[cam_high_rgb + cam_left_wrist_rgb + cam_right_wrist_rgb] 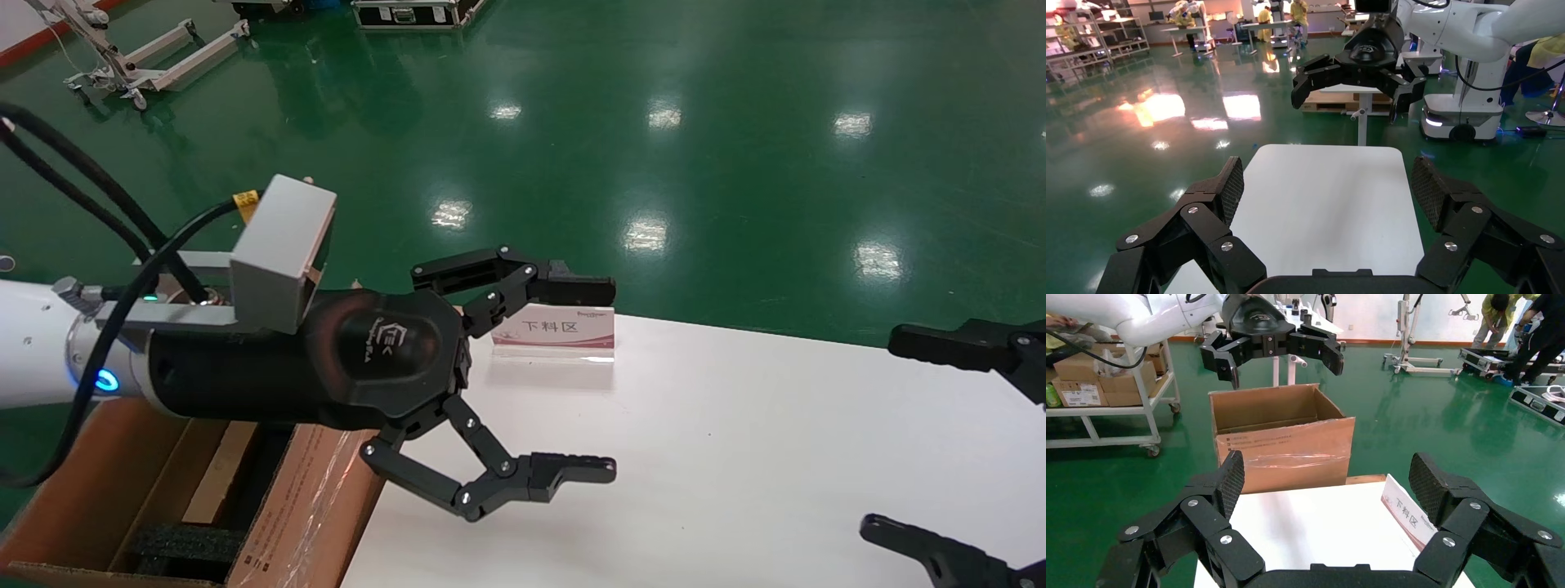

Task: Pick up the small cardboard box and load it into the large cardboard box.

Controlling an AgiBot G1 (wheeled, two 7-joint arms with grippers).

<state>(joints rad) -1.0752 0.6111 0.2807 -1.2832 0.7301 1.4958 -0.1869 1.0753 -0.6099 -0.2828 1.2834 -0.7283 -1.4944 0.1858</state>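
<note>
Head view, largest first: green glossy floor (735,163) all round, spotted with lamp reflections. Nearer, white table (735,457) filling the lower right. At the table's left end, the large cardboard box (98,490), open at the top, black foam (188,543) inside, clear glossy tape (315,490) across the flap touching the table edge. Small cardboard box not seen on the table in any view.

Above the carton's near corner and reaching out over the table, the left gripper (613,380): spread wide, nothing between the fingers, upper fingertip level with the small sign, lower fingertip above bare tabletop. Grey camera housing (282,249) mounted on its wrist, black cables (82,204) looping back along the arm. At the far right edge, the right gripper (878,437), likewise spread wide and holding nothing, hanging over the table's right end, well apart from the left one.

Just beyond the left gripper, near the table's far edge, a small white and pink sign (556,331) with Chinese characters, upright.

Left wrist view: same white table, the right gripper facing across it, other robots and work benches farther back. Right wrist view: carton past the table end, left gripper above it, a shelf trolley (1107,410) with boxes to one side.

Far off on the floor in the head view, a white wheeled frame (147,69) and a black flight case (409,12).
</note>
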